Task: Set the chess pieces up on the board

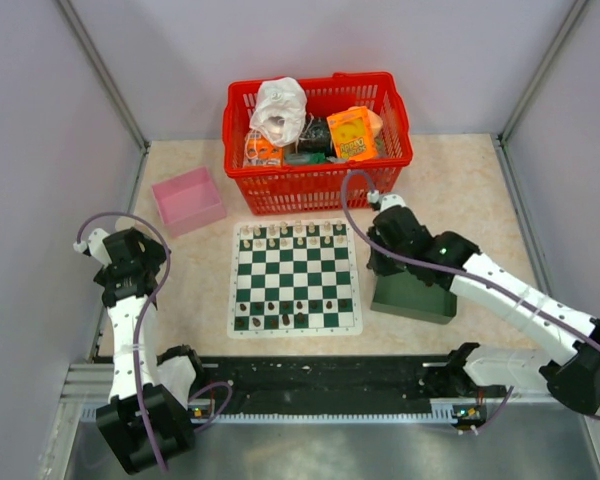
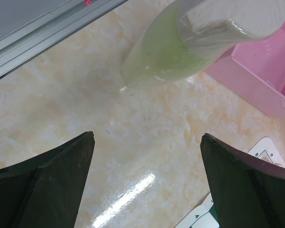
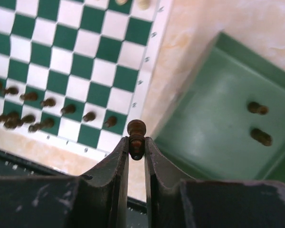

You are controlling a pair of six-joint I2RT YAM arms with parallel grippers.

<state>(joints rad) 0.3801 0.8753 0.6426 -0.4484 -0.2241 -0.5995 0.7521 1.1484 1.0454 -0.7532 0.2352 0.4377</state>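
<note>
Right of the right tool (image 3: 137,148), the green tray (image 3: 209,123) holds two dark chess pieces (image 3: 258,108); the board (image 3: 85,61) lies left. That tool pinches a chessman (image 3: 136,129); the left tool (image 2: 147,161) hangs spread above the tabletop (image 2: 133,114).

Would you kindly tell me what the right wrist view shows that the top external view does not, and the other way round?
Only the right wrist: a dark chess piece pinched in the right end effector, and two more chessmen lying in the green tray. Only the top external: the red basket and pink box. Both: the board with dark pieces on its near rows, and the tray.
</note>
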